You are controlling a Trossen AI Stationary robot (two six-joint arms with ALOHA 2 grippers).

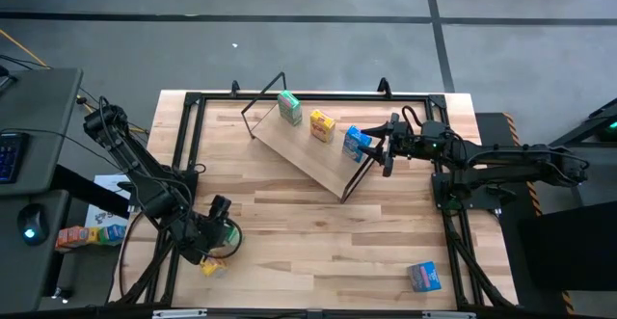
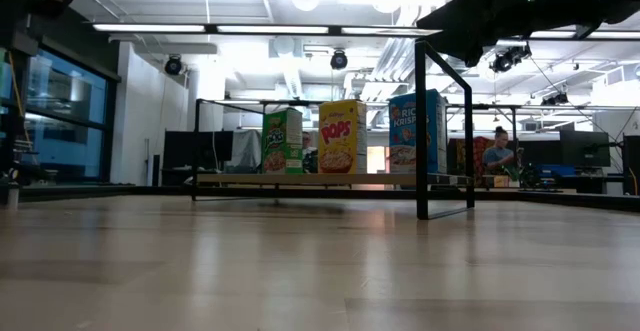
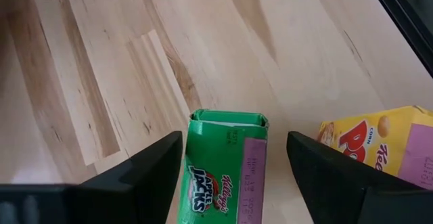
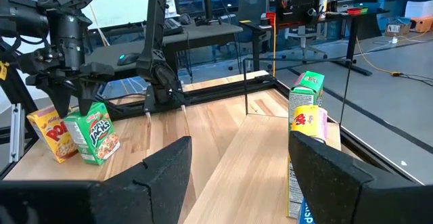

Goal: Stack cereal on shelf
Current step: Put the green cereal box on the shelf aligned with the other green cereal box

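The shelf [image 1: 310, 157], a tilted light wood board on black wire legs, sits mid-table toward the far edge. A green [image 1: 289, 107], a yellow [image 1: 322, 124] and a blue cereal box [image 1: 356, 143] stand on it in a row. My right gripper [image 1: 379, 152] is open, level beside the blue box [image 4: 298, 200], which is close to one finger. My left gripper [image 1: 220, 225] is open near the table's near left corner. It points down with its fingers either side of the top of a second green box [image 3: 226, 173], with gaps showing. A second yellow box [image 3: 382, 143] stands next to that one. My right gripper has one finger [image 4: 325, 176] right beside the blue box's side [image 4: 296, 183]. I cannot tell whether it touches the box. The box stands upright on the shelf board.
A second blue box [image 1: 424, 277] lies on the table near the near right corner. A black frame [image 1: 193, 97] runs round the table's edges. Bare wood lies between the shelf and the near edge. A person [image 2: 497, 151] sits far behind the table.
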